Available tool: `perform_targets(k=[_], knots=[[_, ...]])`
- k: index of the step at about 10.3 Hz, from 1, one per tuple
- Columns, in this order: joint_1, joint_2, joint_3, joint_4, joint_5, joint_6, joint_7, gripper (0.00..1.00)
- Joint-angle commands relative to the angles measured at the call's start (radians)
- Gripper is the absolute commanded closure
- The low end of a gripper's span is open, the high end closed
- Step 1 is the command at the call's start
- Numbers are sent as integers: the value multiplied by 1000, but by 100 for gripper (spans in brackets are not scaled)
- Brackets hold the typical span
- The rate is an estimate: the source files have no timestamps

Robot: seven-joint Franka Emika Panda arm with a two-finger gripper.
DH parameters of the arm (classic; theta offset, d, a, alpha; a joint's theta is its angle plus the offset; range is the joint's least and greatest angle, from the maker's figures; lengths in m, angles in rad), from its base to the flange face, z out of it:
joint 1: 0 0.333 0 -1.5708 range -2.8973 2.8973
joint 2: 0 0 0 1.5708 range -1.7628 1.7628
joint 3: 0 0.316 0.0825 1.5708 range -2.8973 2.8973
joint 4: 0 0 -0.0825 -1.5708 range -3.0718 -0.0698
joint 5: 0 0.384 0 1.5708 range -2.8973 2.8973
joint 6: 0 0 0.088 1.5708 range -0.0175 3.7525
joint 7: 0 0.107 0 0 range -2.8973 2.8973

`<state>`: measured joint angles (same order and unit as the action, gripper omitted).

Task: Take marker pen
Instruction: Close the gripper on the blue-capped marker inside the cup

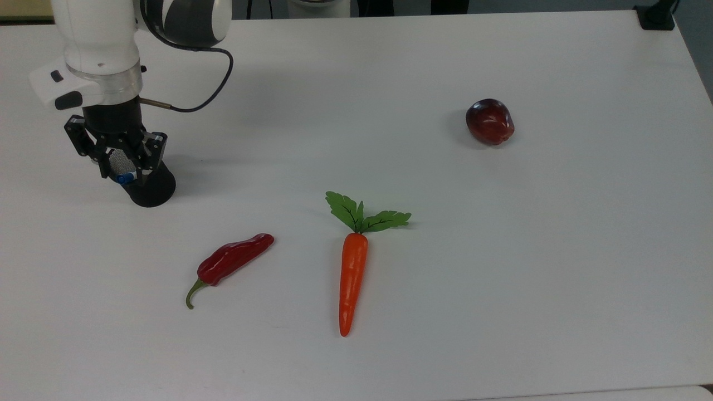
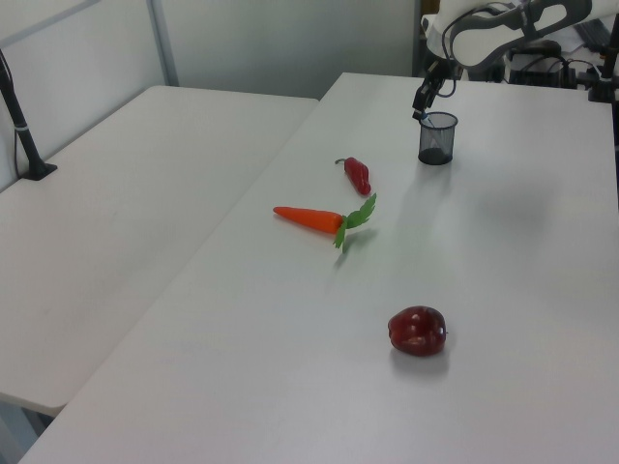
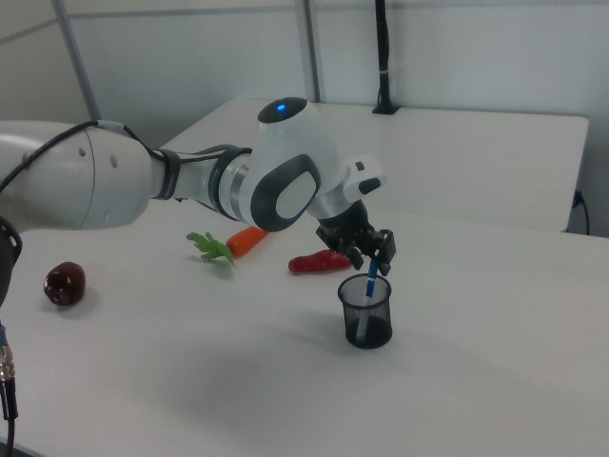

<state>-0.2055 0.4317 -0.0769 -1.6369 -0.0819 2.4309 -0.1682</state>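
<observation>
Top view: mesh cup (image 1: 150, 189) holding marker pen (image 1: 123, 178), its blue cap between the parted fingers of the gripper (image 1: 123, 174). Right view: pen (image 3: 367, 297) upright in cup (image 3: 366, 315), gripper (image 3: 371, 261) straddling its top, not visibly clamped.

arm (image 3: 143, 186): reaching low, wrist pointing down | gripper (image 1: 121, 171): jaws parted

Red chilli (image 1: 233, 260) just beside carrot (image 1: 352, 274), leaves toward top view's top. Dark apple (image 1: 489, 121) well apart, alone. All flat on white table (image 1: 557, 250).
</observation>
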Motion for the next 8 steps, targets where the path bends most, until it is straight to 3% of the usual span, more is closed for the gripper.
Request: perform_targets(k=[1,4,8], knots=[[6,-1,-6,-4,20,43,-7,56],[5,-1,-6,-4,19,43,-7,74],[3,-4,-6,-3,20,39,-5,84]])
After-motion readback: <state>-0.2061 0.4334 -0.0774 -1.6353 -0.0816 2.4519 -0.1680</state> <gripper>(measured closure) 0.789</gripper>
